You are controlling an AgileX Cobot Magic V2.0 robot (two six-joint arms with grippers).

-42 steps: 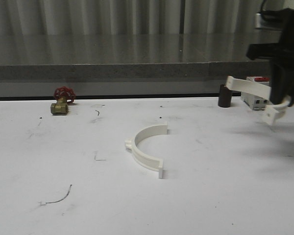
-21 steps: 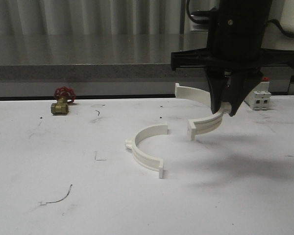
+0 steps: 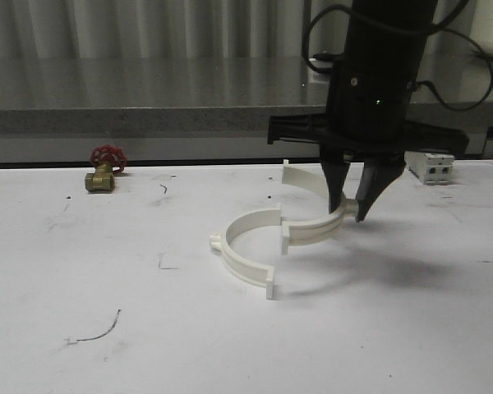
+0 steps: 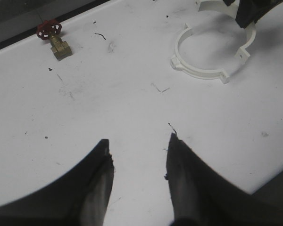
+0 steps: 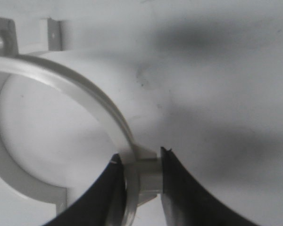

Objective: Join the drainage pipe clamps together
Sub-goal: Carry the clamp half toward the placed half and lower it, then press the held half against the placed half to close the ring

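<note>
White and scuffed, the table (image 3: 107, 271) runs back to a grey ledge with pale corrugated panels behind it. From the front, one clamp half (image 3: 248, 249) lies flat near the middle of the table, its open side facing right. The right gripper (image 3: 352, 215) hangs just beside it on the right, its dark fingers pinched shut on the held clamp half (image 3: 312, 205), which is tilted with its open side facing left toward the lying one; the near tab of the held piece sits close to the far tab of the other (whether they touch I cannot tell). Far left, a small brass valve (image 3: 103, 171) with a red handwheel stands near the table's back edge, and a white boxy breaker (image 3: 430, 167) sits far right. The left wrist view has the left gripper (image 4: 139, 157) with its two dark fingers spread apart over bare table, nothing between them; the valve (image 4: 54, 38) and the lying half (image 4: 198, 70) are well away from it. Seen from the right wrist, the fingers (image 5: 177, 188) squeeze the outer nub of the held half (image 5: 80, 89), and the lying half's (image 5: 19, 181) tabs show below and beyond it.
</note>
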